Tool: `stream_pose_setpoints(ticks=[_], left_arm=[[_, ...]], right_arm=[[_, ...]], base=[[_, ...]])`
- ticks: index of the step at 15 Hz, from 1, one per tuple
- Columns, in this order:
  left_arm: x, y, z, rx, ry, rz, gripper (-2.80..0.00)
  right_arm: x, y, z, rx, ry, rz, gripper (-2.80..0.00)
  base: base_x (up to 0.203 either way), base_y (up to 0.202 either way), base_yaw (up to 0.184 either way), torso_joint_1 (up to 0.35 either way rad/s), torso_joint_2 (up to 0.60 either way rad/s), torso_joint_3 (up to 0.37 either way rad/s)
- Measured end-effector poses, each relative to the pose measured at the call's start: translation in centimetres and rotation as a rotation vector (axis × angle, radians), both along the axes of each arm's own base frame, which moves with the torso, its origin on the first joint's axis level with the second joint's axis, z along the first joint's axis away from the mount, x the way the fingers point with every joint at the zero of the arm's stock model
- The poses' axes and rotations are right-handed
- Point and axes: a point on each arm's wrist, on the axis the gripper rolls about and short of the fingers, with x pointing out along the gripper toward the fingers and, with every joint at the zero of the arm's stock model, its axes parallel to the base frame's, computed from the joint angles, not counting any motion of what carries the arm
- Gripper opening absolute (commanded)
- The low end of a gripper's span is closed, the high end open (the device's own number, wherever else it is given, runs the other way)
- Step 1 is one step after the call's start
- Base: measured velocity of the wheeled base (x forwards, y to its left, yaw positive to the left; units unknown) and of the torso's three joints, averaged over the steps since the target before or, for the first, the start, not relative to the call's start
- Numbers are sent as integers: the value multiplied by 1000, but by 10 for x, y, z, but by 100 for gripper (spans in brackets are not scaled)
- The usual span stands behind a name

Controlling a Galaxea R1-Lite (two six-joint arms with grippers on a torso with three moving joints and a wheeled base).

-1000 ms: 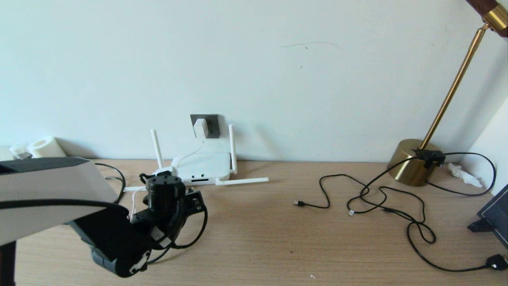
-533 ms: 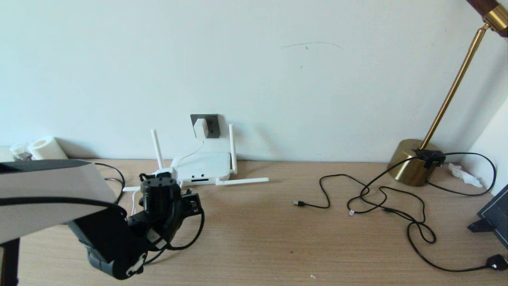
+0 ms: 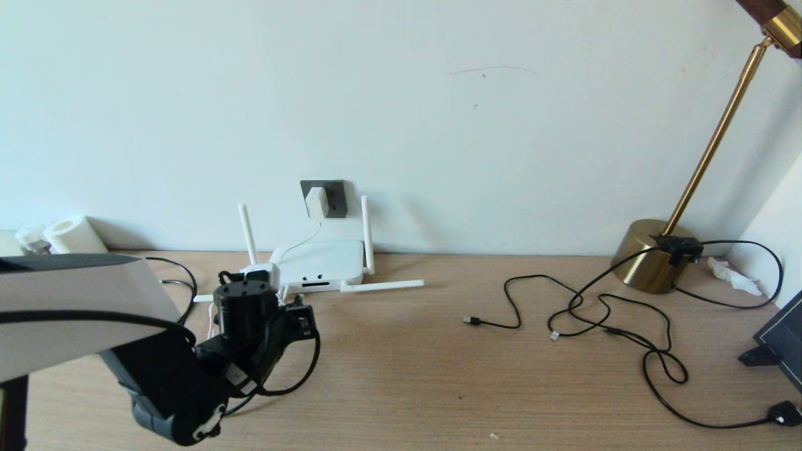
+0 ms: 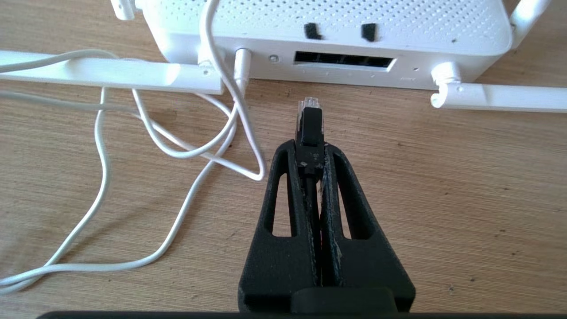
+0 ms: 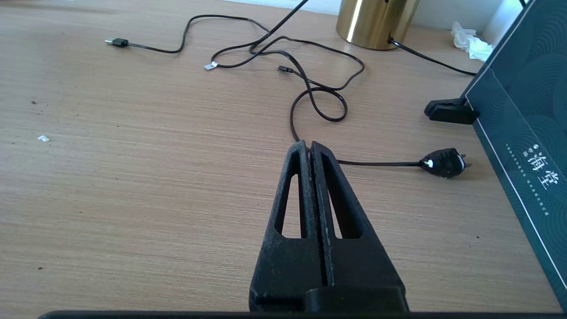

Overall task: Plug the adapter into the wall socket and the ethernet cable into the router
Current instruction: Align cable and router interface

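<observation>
**Materials and surface finishes on the desk**

Table (image 4: 443,199): wood-grain top, matt, with fine streaks. Router (image 4: 332,26): white plastic with a slight sheen; its upper face is perforated with small dots. Adapter (image 3: 317,202): smooth white plastic, seated on the dark grey matt wall socket (image 3: 337,194). Ethernet cable (image 4: 310,128): black plastic boot, clear glossy plug tip. Left gripper (image 4: 310,148) and right gripper (image 5: 308,146): rough, grainy matt black plastic. Lamp base (image 5: 376,20): polished brass-coloured metal. Box (image 5: 527,110): dark teal, matt, faintly patterned.
</observation>
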Motion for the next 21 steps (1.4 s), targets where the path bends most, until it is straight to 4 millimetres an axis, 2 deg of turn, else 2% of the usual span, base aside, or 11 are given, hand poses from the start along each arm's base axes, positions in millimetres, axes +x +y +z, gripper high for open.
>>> stream_pose_setpoints(ticks=[21], left_arm=[[5, -1, -1, -6, -9, -12, -280]], right_arm=[[0, 0, 0, 0, 0, 0, -280]], base=[[0, 0, 0, 0, 0, 0]])
